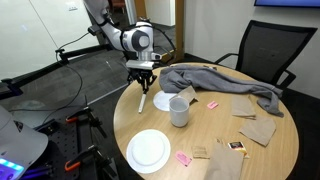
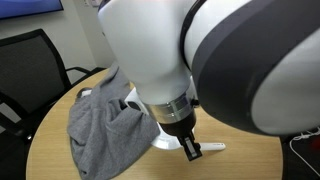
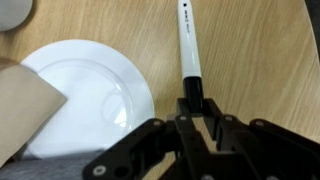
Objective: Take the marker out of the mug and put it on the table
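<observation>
Holding the marker [image 3: 188, 45] by its dark cap end, with fingers [image 3: 178, 118] drawn narrow around it. Pointing the white barrel away across the tan counter [image 3: 260, 60], just right of a white plate [image 3: 90, 90]. Clear of the mug [image 1: 180, 110], standing well apart near a grey cloth [image 1: 220, 80]. Low over the wood; cannot tell whether touching. Probably light, stiff, smooth and prone to rolling; best gripped at the cap and released close to the surface.

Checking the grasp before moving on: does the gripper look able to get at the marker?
Probably yes. In the wrist view the dark end of the marker sits between the fingers of the gripper, nothing covers it, and the plate lies off to one side. Whether the fingers grip it is unclear.
</observation>
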Available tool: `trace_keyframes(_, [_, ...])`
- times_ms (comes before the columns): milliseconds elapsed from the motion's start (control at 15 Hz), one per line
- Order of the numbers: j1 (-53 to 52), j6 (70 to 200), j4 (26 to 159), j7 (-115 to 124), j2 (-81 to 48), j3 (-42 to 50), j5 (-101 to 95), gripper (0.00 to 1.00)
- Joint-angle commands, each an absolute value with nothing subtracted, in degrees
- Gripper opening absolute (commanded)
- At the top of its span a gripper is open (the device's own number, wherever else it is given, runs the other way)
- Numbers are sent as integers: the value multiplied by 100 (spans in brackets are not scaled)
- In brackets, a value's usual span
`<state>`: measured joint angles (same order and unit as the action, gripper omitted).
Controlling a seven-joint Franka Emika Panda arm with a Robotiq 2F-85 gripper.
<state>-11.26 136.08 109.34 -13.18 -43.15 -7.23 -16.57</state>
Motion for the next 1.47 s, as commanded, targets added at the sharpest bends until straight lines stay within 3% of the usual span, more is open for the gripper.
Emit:
trace_keyframes(0, [-1091,13271,10584,-1530,-4554,-811,-1567,5])
trace_keyframes(67, [-1101,13252,10549,-1517,-4587,-810,-1572,5])
trace_keyframes(133, [-1097,13201,10501,-1504,-4622,-823,-1547,47])
trace_keyframes(200, [-1100,13166,10466,-1498,-4652,-830,-1545,47])
trace_keyframes(667, [-1150,13339,10646,-1349,-4427,-803,-1627,98])
trace_keyframes(1400, [-1014,13780,11329,-1160,-3447,-639,-1678,100])
